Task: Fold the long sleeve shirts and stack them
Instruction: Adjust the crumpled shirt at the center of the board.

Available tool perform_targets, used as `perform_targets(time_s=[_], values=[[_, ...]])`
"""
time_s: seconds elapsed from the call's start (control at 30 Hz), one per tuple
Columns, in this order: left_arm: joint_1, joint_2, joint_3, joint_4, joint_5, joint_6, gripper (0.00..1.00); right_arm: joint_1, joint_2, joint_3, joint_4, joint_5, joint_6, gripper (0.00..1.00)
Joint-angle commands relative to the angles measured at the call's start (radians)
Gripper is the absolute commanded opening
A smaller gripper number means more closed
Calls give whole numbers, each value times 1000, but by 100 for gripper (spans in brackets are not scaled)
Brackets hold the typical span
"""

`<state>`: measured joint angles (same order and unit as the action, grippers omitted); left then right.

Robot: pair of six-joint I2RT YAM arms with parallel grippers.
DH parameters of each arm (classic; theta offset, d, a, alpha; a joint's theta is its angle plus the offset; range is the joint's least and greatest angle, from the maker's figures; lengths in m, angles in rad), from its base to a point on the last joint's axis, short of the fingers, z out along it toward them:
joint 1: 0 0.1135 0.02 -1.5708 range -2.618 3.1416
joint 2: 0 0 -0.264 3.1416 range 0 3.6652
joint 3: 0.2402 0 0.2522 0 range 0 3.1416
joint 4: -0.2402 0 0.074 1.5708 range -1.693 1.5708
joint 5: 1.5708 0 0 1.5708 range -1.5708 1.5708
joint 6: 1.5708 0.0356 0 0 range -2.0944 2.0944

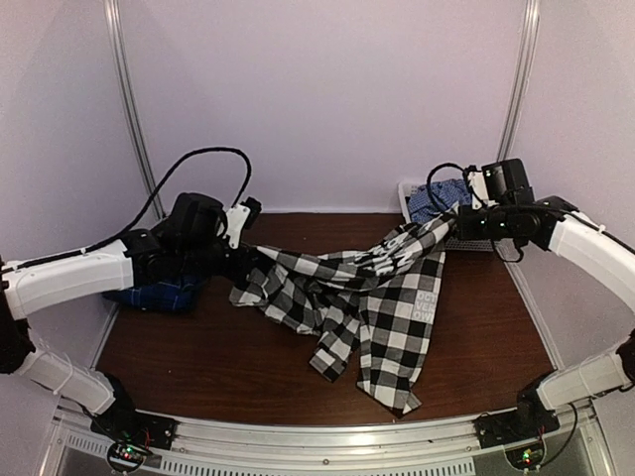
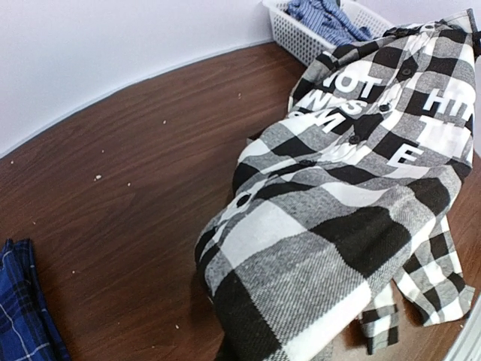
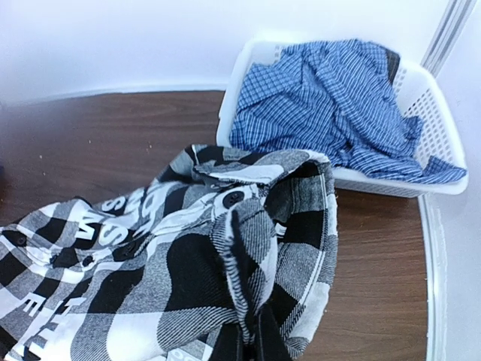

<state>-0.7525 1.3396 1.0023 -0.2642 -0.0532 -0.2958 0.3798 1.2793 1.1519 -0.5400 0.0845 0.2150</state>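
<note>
we judge the task barely begun; the black-and-white shirt (image 1: 369, 297) is unfolded, strung from just in front of the white basket (image 1: 405, 190) away to its left, its upper edge raised and its tails draped on the table (image 1: 198, 347); the blue plaid shirt (image 1: 157, 296) lies far left of the basket, bundled under the left arm, and whether it is properly folded we cannot tell; nothing is stacked.

the right gripper (image 1: 454, 220), just beside the basket, pinches one end of that shirt; the left gripper (image 1: 241, 256), well to the basket's left, pinches the other; we read both grips from the lifted cloth, since the fingers are buried in it.

only the top view shows both arms and the whole span; the right wrist view best shows the striped blue cloth (image 3: 338, 98) heaped in the basket; the left wrist view gives the white lettering (image 2: 353, 90) plainly.
</note>
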Motion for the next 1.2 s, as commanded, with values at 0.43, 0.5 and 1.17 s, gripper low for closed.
perform_targets(time_s=[0.43,0.5,1.17], values=[[45,78,182,-62,30,91,0,-23,12,123,-136,137,-17,5],[56,158,197,-54,26,88,0,-48,71,105,-95,118,-17,5],[177,558,348,18,172,-11,1,92,115,-135,198,-144,-46,62]])
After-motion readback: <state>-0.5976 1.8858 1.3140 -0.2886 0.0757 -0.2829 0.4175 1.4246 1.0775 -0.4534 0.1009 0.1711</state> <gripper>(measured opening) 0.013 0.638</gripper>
